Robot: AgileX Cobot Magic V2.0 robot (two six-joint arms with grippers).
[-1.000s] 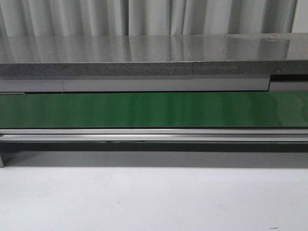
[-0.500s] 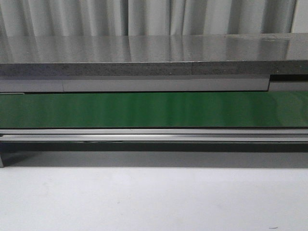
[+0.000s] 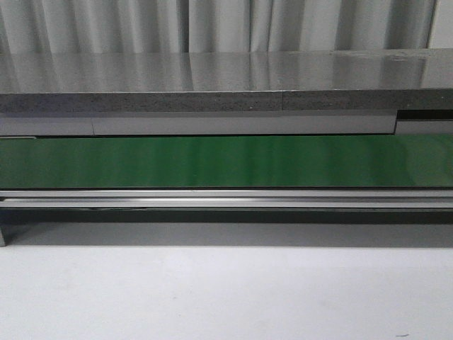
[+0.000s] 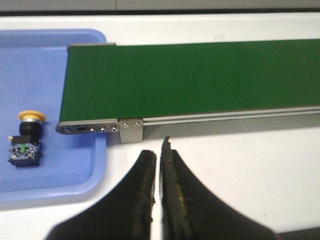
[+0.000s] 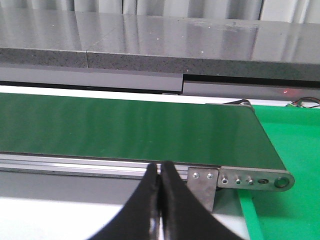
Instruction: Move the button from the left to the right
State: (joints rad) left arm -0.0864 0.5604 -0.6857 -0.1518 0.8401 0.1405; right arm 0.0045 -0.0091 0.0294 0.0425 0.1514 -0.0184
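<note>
The button (image 4: pixel 26 139), with a yellow round head, black body and bluish-green contact parts, lies on its side in a blue tray (image 4: pixel 45 75) at the left end of the green conveyor belt (image 4: pixel 200 77). My left gripper (image 4: pixel 159 149) is shut and empty, above the white table beside the tray and apart from the button. My right gripper (image 5: pixel 160 167) is shut and empty in front of the belt's right end (image 5: pixel 150 127). Neither the button nor a gripper shows in the front view.
The green belt (image 3: pixel 226 161) runs across the front view behind a metal rail (image 3: pixel 226 198), with a grey counter (image 3: pixel 226 78) beyond. A green tray (image 5: pixel 290 150) lies past the belt's right end. White table surface (image 3: pixel 226 290) lies in front.
</note>
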